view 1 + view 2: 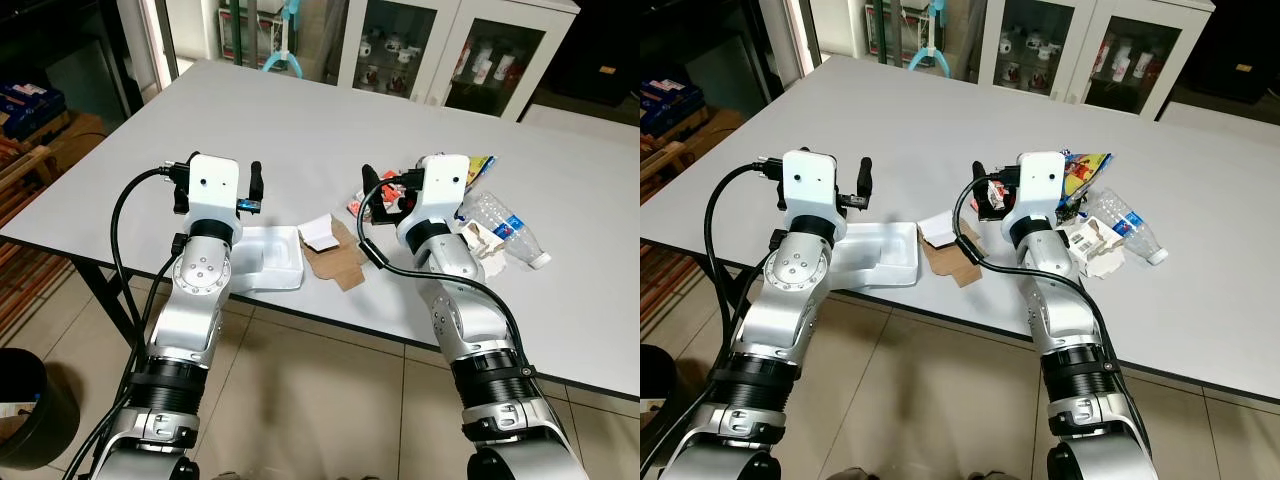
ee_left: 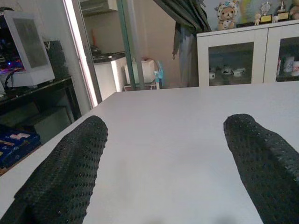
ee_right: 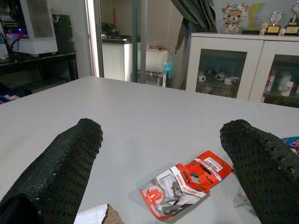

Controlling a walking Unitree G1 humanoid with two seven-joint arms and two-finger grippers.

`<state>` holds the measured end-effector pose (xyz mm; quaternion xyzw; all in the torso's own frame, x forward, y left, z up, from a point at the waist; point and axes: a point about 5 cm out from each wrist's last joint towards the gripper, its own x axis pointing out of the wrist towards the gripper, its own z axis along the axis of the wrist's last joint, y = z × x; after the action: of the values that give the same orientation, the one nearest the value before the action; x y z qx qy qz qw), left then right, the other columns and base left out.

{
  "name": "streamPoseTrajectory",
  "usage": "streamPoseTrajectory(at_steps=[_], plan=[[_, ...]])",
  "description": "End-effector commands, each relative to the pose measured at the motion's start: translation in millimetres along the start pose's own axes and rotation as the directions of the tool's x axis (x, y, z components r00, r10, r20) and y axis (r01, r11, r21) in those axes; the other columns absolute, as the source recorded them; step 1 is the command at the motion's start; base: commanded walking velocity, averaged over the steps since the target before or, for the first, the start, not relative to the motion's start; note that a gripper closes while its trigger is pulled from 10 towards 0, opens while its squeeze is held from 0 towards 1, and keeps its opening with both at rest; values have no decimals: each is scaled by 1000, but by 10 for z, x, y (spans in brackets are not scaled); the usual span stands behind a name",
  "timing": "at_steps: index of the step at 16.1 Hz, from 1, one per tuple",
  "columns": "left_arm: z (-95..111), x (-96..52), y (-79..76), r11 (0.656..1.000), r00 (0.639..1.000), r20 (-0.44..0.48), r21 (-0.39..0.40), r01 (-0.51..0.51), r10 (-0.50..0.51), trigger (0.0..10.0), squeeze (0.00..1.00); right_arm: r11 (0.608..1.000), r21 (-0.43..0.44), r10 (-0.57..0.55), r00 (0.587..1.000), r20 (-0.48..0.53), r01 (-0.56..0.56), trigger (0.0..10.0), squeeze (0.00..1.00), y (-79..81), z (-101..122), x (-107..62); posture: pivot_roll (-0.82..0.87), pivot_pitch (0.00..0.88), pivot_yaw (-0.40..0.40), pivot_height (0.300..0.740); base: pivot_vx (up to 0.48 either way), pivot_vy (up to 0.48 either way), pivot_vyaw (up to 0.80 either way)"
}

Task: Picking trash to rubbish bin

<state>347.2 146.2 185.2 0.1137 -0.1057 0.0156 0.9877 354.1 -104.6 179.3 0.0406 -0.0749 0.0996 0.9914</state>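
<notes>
- On the big grey table (image 1: 300, 120) sits a loose spread of trash near its front edge, both arms raised over it.
- Left gripper (image 2: 163, 154) hovers over bare tabletop, fingers spread wide, holding nothing.
- Right gripper (image 3: 161, 154) is also spread wide and empty; the red and white wrapper (image 3: 187, 182) lies just ahead between its fingers.
- White foam tray (image 1: 268, 258) sits at the front edge, at 9 o'clock from the torn cardboard piece (image 1: 335, 250).
- Crushed clear bottle (image 1: 505, 225) lies at 3 o'clock from the right wrist, touching a crumpled white carton (image 1: 485, 240).
- Colourful snack bag (image 1: 1085, 170) sits at 12 o'clock from the bottle.
- Black bin (image 1: 25, 410) stands on the floor at 8 o'clock, well apart from the trash.
</notes>
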Motion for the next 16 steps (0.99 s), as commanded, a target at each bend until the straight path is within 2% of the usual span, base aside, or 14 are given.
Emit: streamPoseTrajectory(at_steps=[1, 12, 16], plan=[[67, 4, -9, 1000, 1000, 21, 9, 18, -18, 10000, 0, 999, 0, -32, 999, -2, 32, 10000, 0, -65, 1, -31, -69, 96, -70, 740, 0, 0, 0], [71, -78, 143, 999, 1000, -2, 31, -8, 8, 10000, 0, 999, 6, -34, 999, -16, 34, 10000, 0, -69, -39, -80, -43, 82, -67, 740, 0, 0, 0], [15, -113, 143, 1000, 999, -35, 4, -24, 24, 10000, 0, 1000, -5, -8, 999, -37, 8, 10000, 0, -97, -66, -89, -38, 60, -83, 740, 0, 0, 0]])
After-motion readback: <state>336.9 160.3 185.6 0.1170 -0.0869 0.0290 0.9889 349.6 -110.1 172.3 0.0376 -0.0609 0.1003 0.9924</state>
